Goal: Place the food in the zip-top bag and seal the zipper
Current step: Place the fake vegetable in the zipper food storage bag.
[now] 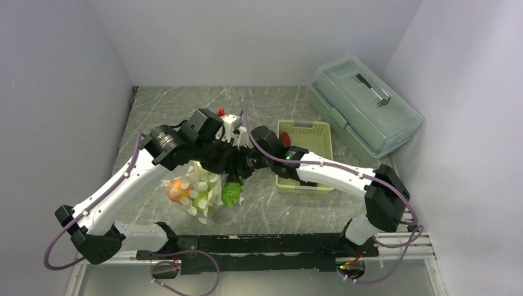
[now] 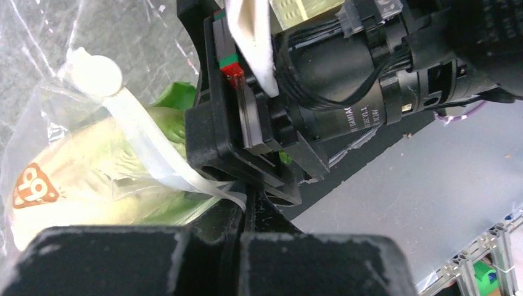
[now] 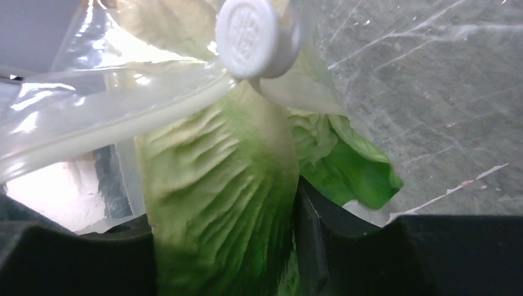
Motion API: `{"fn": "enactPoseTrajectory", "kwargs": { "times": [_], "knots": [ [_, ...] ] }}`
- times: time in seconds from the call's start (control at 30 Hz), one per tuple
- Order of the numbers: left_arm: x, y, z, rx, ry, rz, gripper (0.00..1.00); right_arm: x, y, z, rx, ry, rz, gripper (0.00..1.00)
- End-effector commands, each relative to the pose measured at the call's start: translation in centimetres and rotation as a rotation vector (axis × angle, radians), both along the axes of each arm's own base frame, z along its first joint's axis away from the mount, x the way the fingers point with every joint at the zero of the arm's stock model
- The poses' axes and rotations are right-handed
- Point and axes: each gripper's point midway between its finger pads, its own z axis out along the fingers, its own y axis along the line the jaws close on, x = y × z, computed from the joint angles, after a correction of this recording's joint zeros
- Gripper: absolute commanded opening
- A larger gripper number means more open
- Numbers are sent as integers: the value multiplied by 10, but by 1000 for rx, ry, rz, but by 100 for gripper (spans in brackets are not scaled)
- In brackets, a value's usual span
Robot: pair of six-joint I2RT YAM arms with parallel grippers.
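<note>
The zip-top bag (image 1: 194,196) hangs from my left gripper with an orange-red ball (image 1: 181,187) and a green ball (image 1: 200,198) inside. My left gripper (image 1: 216,165) is shut on the bag's mouth edge. In the left wrist view the whitish zipper (image 2: 145,148) runs into the closed fingertips of the left gripper (image 2: 250,206). My right gripper (image 1: 238,172) is half open around the lettuce (image 1: 232,192), which hangs at the bag's right edge. In the right wrist view the lettuce (image 3: 216,185) fills the gap of the right gripper (image 3: 225,246), with the zipper (image 3: 111,132) right behind it.
A pale green slotted basket (image 1: 306,131) stands right of the grippers, with a red piece (image 1: 284,137) in its far left corner; my right arm crosses over it. A large translucent lidded box (image 1: 364,105) stands at the back right. Walls close in on three sides.
</note>
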Motion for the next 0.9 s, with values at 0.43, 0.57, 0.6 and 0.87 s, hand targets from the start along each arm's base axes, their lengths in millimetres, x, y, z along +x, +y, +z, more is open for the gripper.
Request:
{"fn": "enactPoseTrajectory", "kwargs": {
  "times": [0.43,0.57,0.6,0.87],
  "knots": [
    [24,-49,39,-244,-168,-90,0,8,-41,52,-9,-221,-171,57],
    [27,-51,41,-252,-184,-92,0,11,-57,54,-42,-257,-216,57],
    [28,-50,42,-251,-189,-90,0,11,-61,55,-45,-268,-225,57],
    [36,-48,47,-267,-220,-73,0,10,-85,71,-44,-332,-271,59]
  ]
}}
